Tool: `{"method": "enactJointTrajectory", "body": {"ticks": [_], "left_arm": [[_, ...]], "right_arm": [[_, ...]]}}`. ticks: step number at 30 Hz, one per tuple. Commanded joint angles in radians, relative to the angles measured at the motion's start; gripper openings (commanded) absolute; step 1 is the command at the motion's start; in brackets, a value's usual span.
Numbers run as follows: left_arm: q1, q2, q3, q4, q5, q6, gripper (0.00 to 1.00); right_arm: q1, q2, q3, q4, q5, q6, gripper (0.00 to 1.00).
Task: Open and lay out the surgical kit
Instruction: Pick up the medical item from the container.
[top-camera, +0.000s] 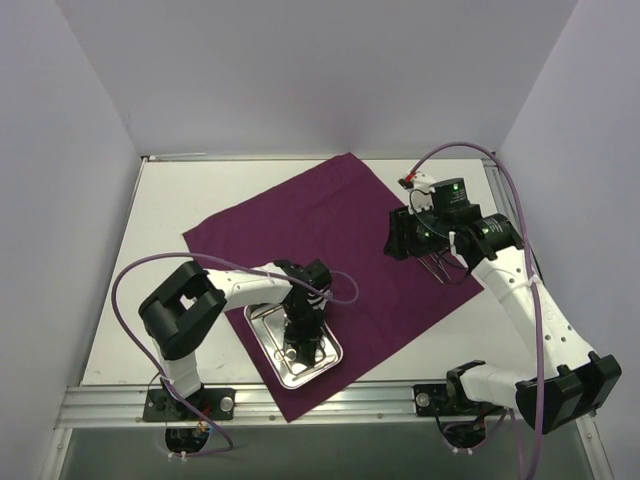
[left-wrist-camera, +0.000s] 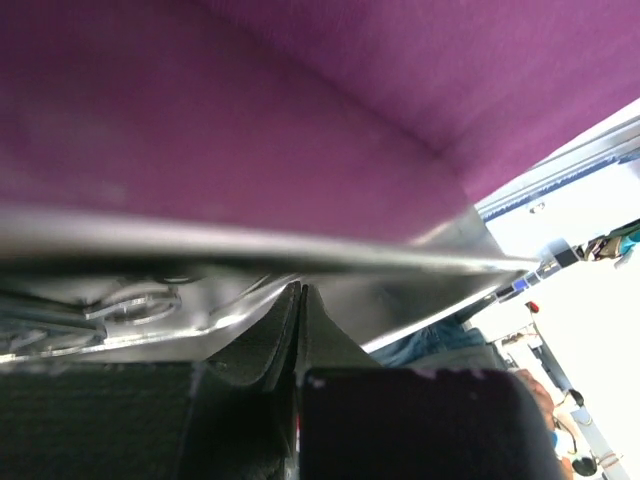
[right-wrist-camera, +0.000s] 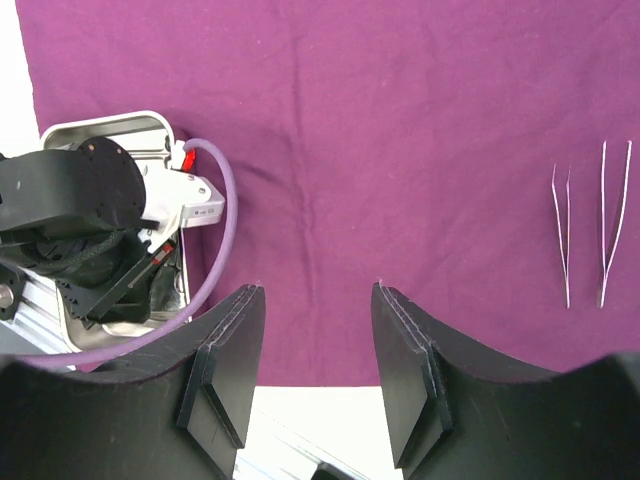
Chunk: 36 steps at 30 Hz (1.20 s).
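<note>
At the lower centre of the overhead view, the left gripper stands down inside the steel tray. Its fingers are pressed together over the ring-handled instruments; whether they pinch one is hidden. The tray sits on the near corner of the spread maroon cloth. Farther up, at right, the right gripper hangs spread and empty near two tweezers already laid out. Unloading appears under way; the next move likely calls for a clean lift over the tray rim, then a placing alongside the tweezers.
</note>
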<state>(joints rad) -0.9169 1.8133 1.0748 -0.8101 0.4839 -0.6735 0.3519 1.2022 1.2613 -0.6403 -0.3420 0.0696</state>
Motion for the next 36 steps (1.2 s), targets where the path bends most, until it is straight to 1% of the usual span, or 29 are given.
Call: {"method": "enactJointTrajectory", "body": {"ticks": [1,5,12,15,25,30,36], "left_arm": [[-0.008,-0.048,-0.029,0.084,-0.007,-0.034,0.02],[-0.011,-0.046,-0.055,0.107,-0.007,-0.037,0.02],[-0.016,-0.117,-0.027,0.026,-0.047,-0.024,0.02],[-0.016,-0.152,-0.016,0.022,-0.071,-0.024,0.02],[-0.037,-0.18,-0.102,0.156,-0.018,-0.015,0.02],[-0.077,-0.172,-0.118,0.206,-0.021,-0.029,0.02],[-0.097,-0.163,-0.141,0.262,-0.022,-0.041,0.02]], "right_arm": [[-0.008,-0.041,-0.011,-0.015,-0.008,-0.019,0.47],[-0.008,-0.036,-0.008,-0.01,-0.008,-0.019,0.47],[-0.007,-0.049,-0.033,0.005,-0.032,0.001,0.46],[-0.007,-0.061,-0.033,-0.004,-0.029,-0.004,0.46],[-0.007,-0.079,-0.023,-0.03,-0.015,-0.013,0.46],[-0.007,-0.095,-0.028,-0.042,-0.015,-0.013,0.46],[-0.007,-0.105,-0.031,-0.042,-0.011,-0.007,0.46]]}}
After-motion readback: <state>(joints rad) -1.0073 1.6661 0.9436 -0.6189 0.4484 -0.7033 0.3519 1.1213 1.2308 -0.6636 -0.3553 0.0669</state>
